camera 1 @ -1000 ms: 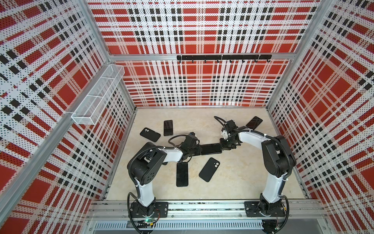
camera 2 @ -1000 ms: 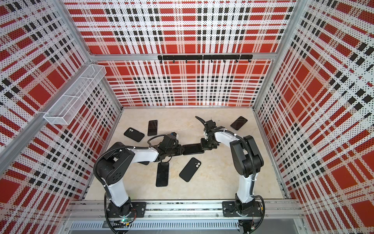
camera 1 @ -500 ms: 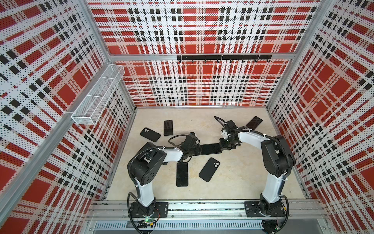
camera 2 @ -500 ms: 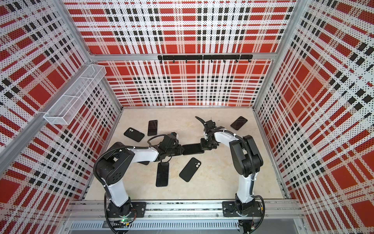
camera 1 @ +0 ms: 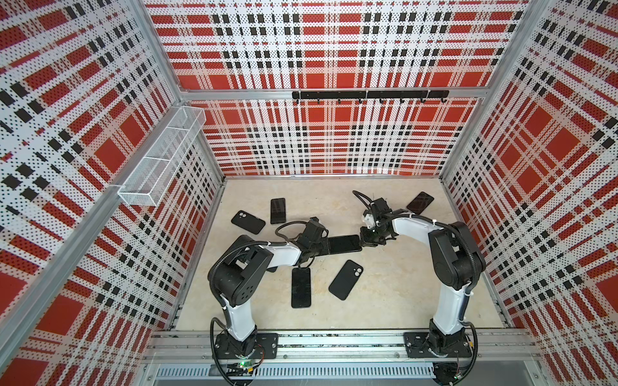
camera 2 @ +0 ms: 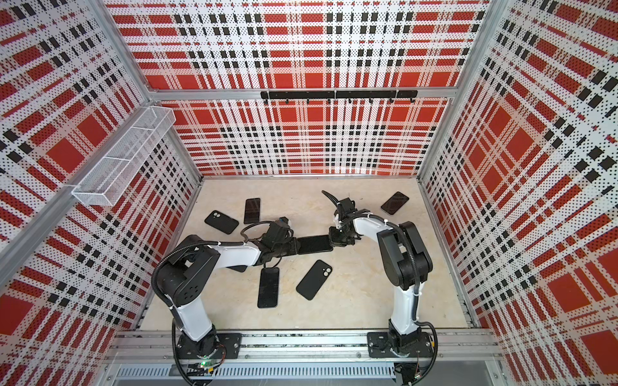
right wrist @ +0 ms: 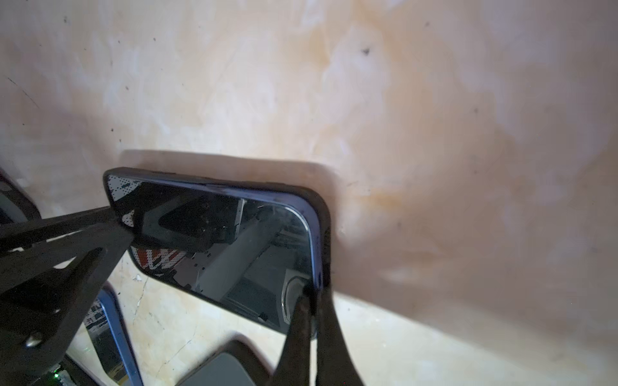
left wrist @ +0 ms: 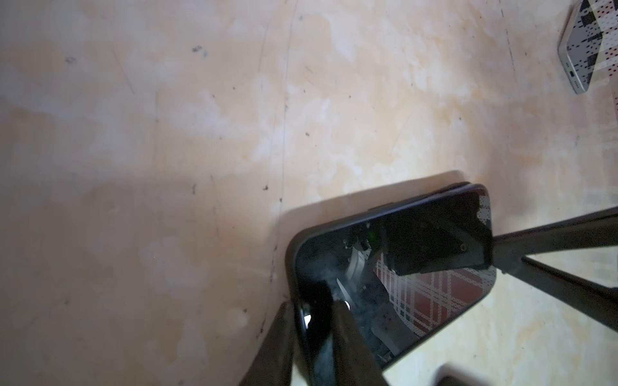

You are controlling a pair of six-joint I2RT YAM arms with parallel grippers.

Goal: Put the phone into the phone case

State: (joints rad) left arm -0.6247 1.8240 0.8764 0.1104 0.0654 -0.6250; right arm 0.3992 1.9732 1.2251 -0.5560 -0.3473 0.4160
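top views: phone (camera 1: 344, 244) bridged between left end effector (camera 1: 322, 246) and right end effector (camera 1: 364, 240), middle of bench (camera 1: 384, 300), spare handsets (camera 1: 301, 287) around | left wrist: left end effector (left wrist: 316, 310) clamped across phone's end, phone case (left wrist: 290, 264) rim wrapping it | right wrist: right end effector (right wrist: 314, 300) pinching case rim, blue phone edge showing inside

We can read no text, brand, number or sign in any view. The phone (right wrist: 234, 247) shows only reflections on its dark screen. Its black case (right wrist: 322, 214) is bare, and the loose phones (camera 1: 301, 287) on the table (camera 1: 384, 300) carry nothing legible.
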